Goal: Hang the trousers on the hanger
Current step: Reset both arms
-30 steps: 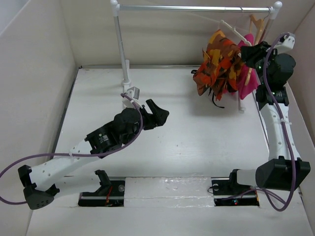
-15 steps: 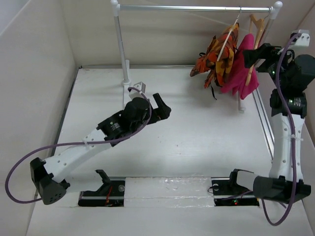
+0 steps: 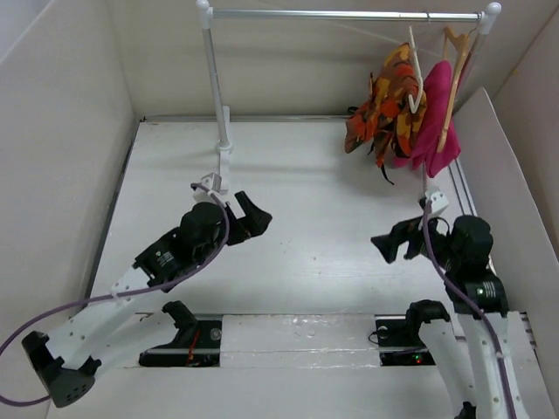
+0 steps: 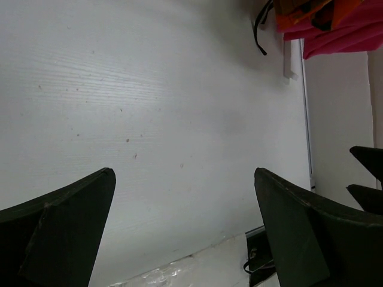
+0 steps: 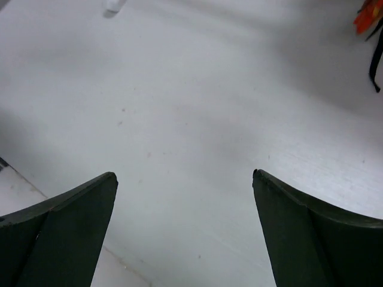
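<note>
The camouflage trousers (image 3: 384,105) hang folded over the pale cream hanger (image 3: 413,68), whose hook sits on the rail (image 3: 341,14) at the back right. Their dark drawstring (image 3: 385,174) dangles below. My left gripper (image 3: 255,214) is open over the table's middle left, far from them. My right gripper (image 3: 385,243) is open over the middle right of the table, with nothing between its fingers. In the left wrist view the gripper (image 4: 184,179) is open over bare table, with the trousers (image 4: 299,9) at the top right. In the right wrist view the gripper (image 5: 184,179) is open too.
A magenta-pink garment (image 3: 434,118) hangs on a tan wooden hanger (image 3: 454,48) just right of the trousers. The rack's left post (image 3: 216,83) stands at the back, its foot (image 3: 224,153) on the table. White walls (image 3: 61,148) enclose the table on all sides.
My right gripper opened, let go at the rail and drew back down toward its base. The trousers now hang free on the rail. My left arm pulled back nearer and opened fully.
</note>
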Tool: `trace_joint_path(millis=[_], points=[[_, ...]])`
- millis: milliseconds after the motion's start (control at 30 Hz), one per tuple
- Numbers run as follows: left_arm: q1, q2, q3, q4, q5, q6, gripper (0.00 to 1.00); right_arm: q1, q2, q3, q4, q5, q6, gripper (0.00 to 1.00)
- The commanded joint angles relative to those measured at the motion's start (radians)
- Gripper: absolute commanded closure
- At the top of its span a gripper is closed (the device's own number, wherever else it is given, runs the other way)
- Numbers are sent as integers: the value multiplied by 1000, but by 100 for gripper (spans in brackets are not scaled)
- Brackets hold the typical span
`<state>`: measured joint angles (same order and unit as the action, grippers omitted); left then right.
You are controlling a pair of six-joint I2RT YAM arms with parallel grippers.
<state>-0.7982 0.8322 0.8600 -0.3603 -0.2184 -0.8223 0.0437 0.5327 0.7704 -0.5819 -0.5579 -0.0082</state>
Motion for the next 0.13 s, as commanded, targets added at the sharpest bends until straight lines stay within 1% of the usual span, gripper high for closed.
trace_joint_path(millis=[0, 33, 100], points=[[-1, -54, -96, -8, 40, -27, 1, 12, -140, -42, -153, 47, -55, 0], [-1, -62, -111, 27, 62, -31, 1, 21, -178, -52, -157, 46, -44, 0], [-1, -73, -139, 55, 94, -46, 1, 21, -185, -68, -157, 30, -41, 0]])
